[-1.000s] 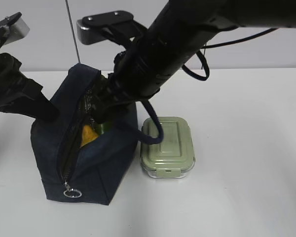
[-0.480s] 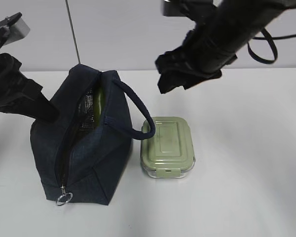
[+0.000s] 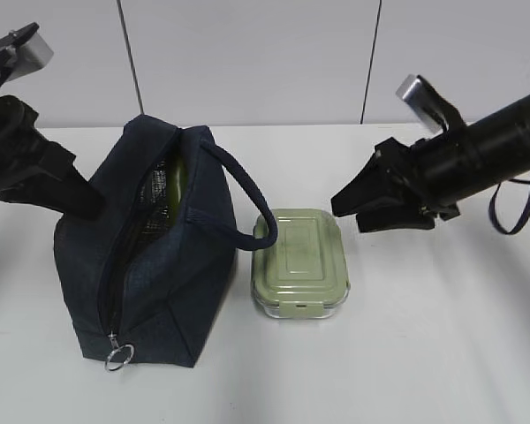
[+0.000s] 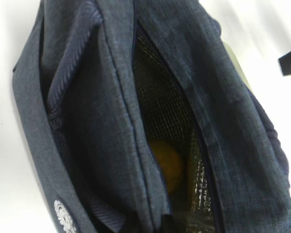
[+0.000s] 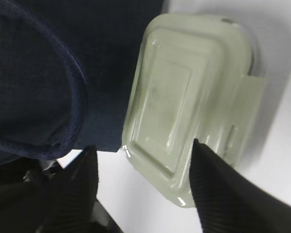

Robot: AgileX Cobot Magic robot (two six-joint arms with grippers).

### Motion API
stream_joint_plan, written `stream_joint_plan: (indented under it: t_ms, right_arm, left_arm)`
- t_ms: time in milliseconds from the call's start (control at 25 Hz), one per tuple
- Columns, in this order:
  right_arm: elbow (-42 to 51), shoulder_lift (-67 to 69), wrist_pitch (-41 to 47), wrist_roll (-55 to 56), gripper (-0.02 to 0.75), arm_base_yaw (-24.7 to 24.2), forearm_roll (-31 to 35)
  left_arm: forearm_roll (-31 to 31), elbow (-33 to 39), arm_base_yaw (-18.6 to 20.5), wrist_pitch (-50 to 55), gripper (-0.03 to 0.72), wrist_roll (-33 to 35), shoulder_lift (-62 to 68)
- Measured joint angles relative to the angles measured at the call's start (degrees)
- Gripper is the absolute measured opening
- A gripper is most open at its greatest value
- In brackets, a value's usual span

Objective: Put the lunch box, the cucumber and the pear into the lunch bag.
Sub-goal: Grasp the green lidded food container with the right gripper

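The navy lunch bag [image 3: 159,265] stands at the left with its zip open. The dark green cucumber [image 3: 175,179] shows inside the bag's far end. The yellow-orange pear [image 4: 167,162] lies deep inside, seen in the left wrist view. The sage-lidded lunch box [image 3: 300,262] sits on the table right of the bag, with the rope handle [image 3: 247,199] drooping to its corner. My left gripper [image 3: 82,203] is shut on the bag's left rim. My right gripper [image 3: 352,212] is open and empty, just right of the lunch box [image 5: 184,97], with fingers [image 5: 218,187] spread near its end.
The white table [image 3: 442,353] carries the bag and the lunch box. A metal ring pull [image 3: 117,356] hangs at the bag's near end. A grey wall [image 3: 265,53] stands behind the table.
My right arm has pulled out of the bag and swung right, now low beside the lunch box with open jaws. The pear is no longer seen from outside. The left gripper has not moved.
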Motion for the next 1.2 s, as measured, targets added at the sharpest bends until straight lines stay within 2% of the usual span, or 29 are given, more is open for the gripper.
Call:
stream_joint_plan:
  t_ms: [120, 360, 680, 1200]
  right_arm:
    - [0.0, 4.5, 3.4, -3.1, 0.465, -0.2, 3.0]
    - [-0.2, 7.4, 3.5, -5.2, 0.464, -1.0, 2.6]
    - [-0.6, 7.8, 3.8, -6.3, 0.465, -6.3, 1.4]
    - [-4.1, 13.3, 6.8, -6.3, 0.464, -6.2, 3.5]
  left_arm:
    - [0.0, 0.0, 0.0, 0.2, 0.021, 0.0, 0.0]
    - [0.1, 0.0, 0.0, 0.5, 0.021, 0.0, 0.0]
    - [0.2, 0.0, 0.0, 0.5, 0.021, 0.0, 0.0]
    - [0.2, 0.0, 0.0, 0.4, 0.021, 0.0, 0.0]
